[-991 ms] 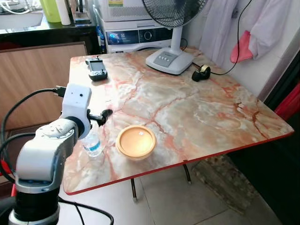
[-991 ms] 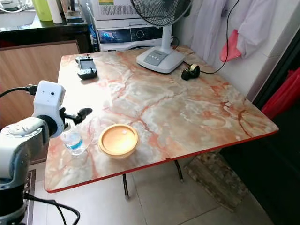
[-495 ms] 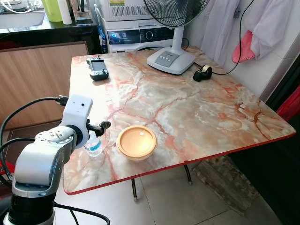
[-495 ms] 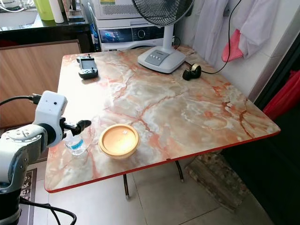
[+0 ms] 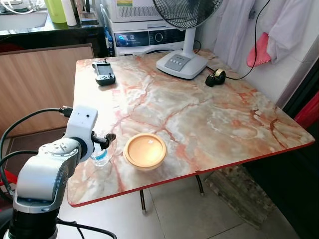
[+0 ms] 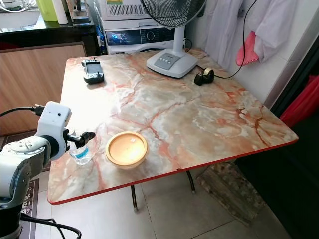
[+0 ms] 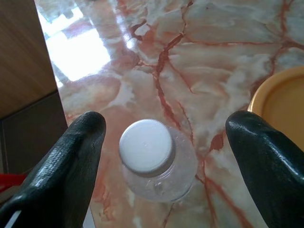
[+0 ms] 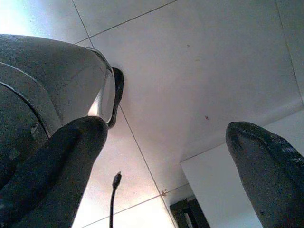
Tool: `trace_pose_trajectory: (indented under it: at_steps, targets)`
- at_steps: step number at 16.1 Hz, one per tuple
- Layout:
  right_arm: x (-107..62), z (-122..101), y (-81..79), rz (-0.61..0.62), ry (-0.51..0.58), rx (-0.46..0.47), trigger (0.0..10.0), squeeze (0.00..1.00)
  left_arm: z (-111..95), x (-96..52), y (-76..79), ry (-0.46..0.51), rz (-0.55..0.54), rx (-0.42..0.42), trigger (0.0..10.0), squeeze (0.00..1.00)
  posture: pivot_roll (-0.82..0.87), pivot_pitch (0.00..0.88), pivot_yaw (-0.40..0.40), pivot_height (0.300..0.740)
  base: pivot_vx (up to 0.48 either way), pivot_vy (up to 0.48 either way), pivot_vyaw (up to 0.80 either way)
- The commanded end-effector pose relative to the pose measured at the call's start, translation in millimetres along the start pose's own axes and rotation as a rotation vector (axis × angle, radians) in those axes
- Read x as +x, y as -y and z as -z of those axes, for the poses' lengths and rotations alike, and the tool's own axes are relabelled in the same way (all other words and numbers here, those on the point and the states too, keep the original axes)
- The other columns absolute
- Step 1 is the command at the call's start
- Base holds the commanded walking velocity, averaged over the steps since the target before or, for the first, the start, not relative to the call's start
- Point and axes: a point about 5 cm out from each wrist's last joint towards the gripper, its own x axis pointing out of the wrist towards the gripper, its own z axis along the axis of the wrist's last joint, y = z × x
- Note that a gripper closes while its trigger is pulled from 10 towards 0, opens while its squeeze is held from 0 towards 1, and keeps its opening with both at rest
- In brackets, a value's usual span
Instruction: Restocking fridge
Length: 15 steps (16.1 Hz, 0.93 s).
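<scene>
From the head, the left gripper point(image 5: 102, 143) hides most of the small water bottle point(image 6: 80, 155) at the marble table's point(image 5: 209, 119) near left, beside the yellow bowl point(image 5: 145, 151), while its wrist view shows spread fingers point(image 7: 66, 161) flanking the white cap point(image 7: 145, 145) untouched; the right gripper point(image 8: 166, 166) hangs open above floor tiles point(image 8: 190, 61).

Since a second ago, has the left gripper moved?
Yes. The left gripper has dropped toward the water bottle, judged against the yellow bowl; its open fingers now straddle the white cap.

Bowl point(image 5: 144, 151) crowds bottle point(image 7: 156, 161) on one side; elsewhere clear
</scene>
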Motion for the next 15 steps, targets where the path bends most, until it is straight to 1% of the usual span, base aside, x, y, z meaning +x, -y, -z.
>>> trace_pose_trajectory:
  at_steps: [1, 5, 7, 11, 14, 15]
  targets:
    - [0.6, 3.1, -7.8, -0.04, -0.018, -0.019, 10.0, 0.0, -1.4, -3.7, -1.8, 0.009, -0.018, 0.001, 10.0, 0.0, 0.21, 0.0, -0.068, 0.74, 0.0, 0.0, 0.0]
    - [0.5, 2.7, -6.7, -0.04, -0.017, -0.026, 10.0, 0.0, 2.1, -2.4, -4.1, 0.006, -0.041, -0.008, 10.0, 0.0, 0.21, 0.0, -0.077, 0.74, 0.0, 0.0, 0.0]
    - [0.3, 2.4, -5.3, -0.037, -0.016, -0.025, 10.0, 0.0, 4.7, 0.4, -4.7, 0.008, -0.055, -0.026, 10.0, 0.0, 0.2, 0.0, -0.083, 0.74, 0.0, 0.0, 0.0]
    - [0.0, 2.7, -3.3, -0.029, -0.019, -0.019, 10.0, 0.0, 1.4, 2.4, -6.0, 0.03, -0.079, -0.038, 10.0, 0.0, 0.2, 0.0, -0.087, 0.74, 0.0, 0.0, 0.0]
    - [-0.1, 2.8, -3.0, -0.029, -0.02, -0.019, 10.0, 0.0, 2.6, 2.8, -6.1, 0.027, -0.08, -0.041, 10.0, 0.0, 0.19, 0.0, -0.088, 0.74, 0.0, 0.0, 0.0]
    - [0.0, 2.7, -2.9, -0.029, -0.02, -0.02, 10.0, 0.0, 5.2, 4.0, -4.6, 0.022, -0.079, -0.044, 3.3, 0.0, 0.19, 0.0, -0.089, 0.74, 0.0, 0.0, 0.0]
